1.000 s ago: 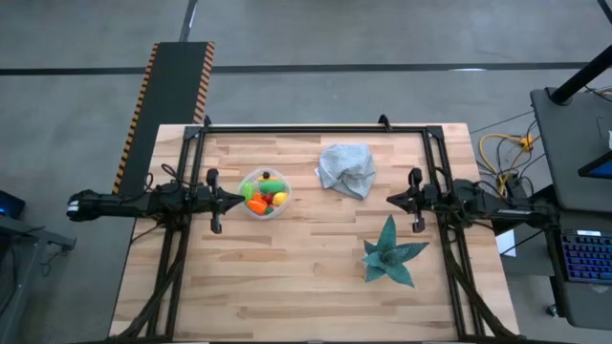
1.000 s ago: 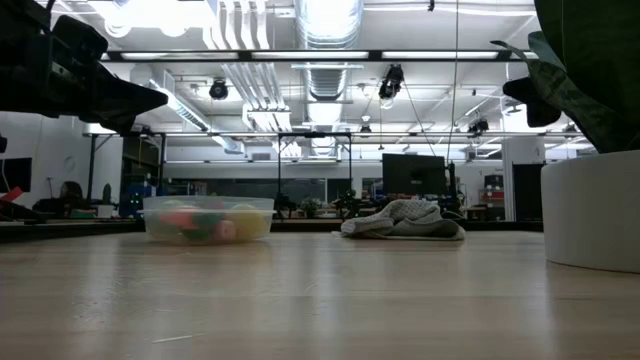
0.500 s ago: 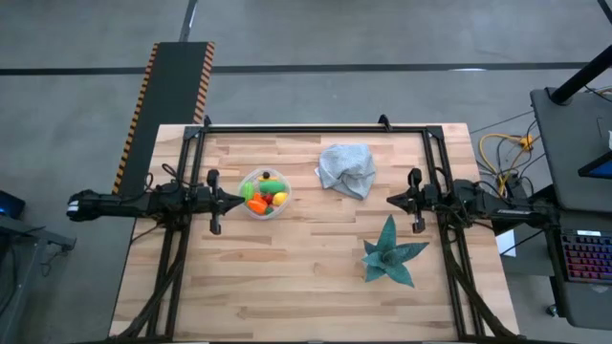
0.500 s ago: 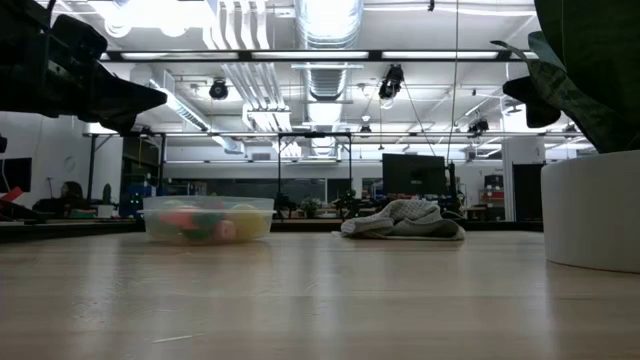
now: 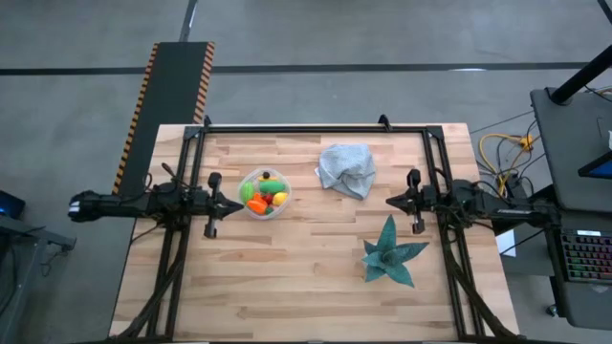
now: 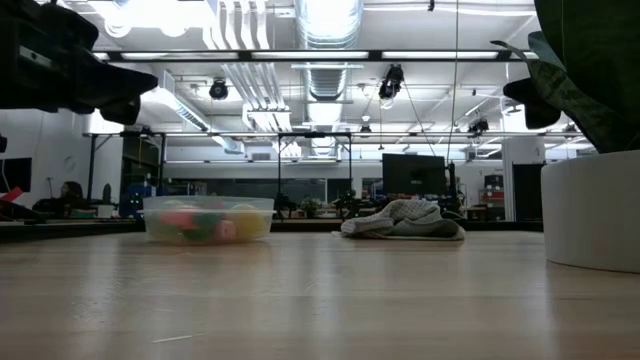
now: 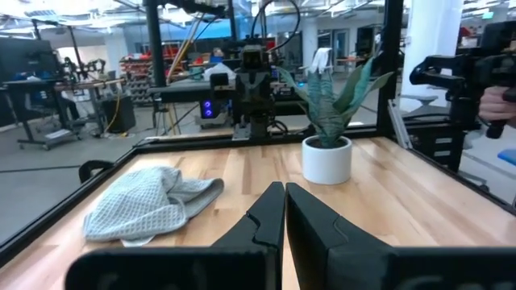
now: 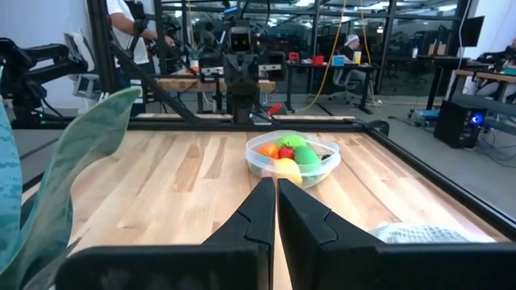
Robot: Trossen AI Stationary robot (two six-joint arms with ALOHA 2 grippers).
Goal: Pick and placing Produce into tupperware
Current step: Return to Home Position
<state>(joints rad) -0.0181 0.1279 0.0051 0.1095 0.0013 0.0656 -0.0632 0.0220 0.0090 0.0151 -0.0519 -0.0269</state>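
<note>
Bench (image 5: 287, 296) of pale wood planks, seen from above, with a black frame (image 5: 316, 125) round its edges and a dark robot arm reaching in from each side.

The tupperware (image 5: 264, 193), a small clear container with a whitish rim, sits left of centre. The produce (image 5: 260, 198) lies inside it. In the right wrist view a green piece (image 8: 307, 155), a yellow piece (image 8: 286, 167), an orange piece (image 8: 268, 151) and a red piece (image 8: 285, 151) are heaped together in it.

The left gripper (image 5: 237, 204) hangs above the bench just left of the tupperware, pointing toward it but apart from it. Its own wrist view shows its two fingers pressed together with nothing between them. The right gripper (image 5: 390, 201) is well apart on the opposite side, near the bench's right edge, pointing inward. Its fingers are likewise pressed together and empty.

A crumpled grey cloth (image 5: 347, 169) lies right of the tupperware, toward the far edge, not touching it. A teal spiky plant (image 5: 390, 251) stands nearer the front right, in a white pot (image 7: 326, 159). From bench level the tupperware, the cloth and the pot appear in a row from left to right, each resting on the wood, with a large workshop room behind.
</note>
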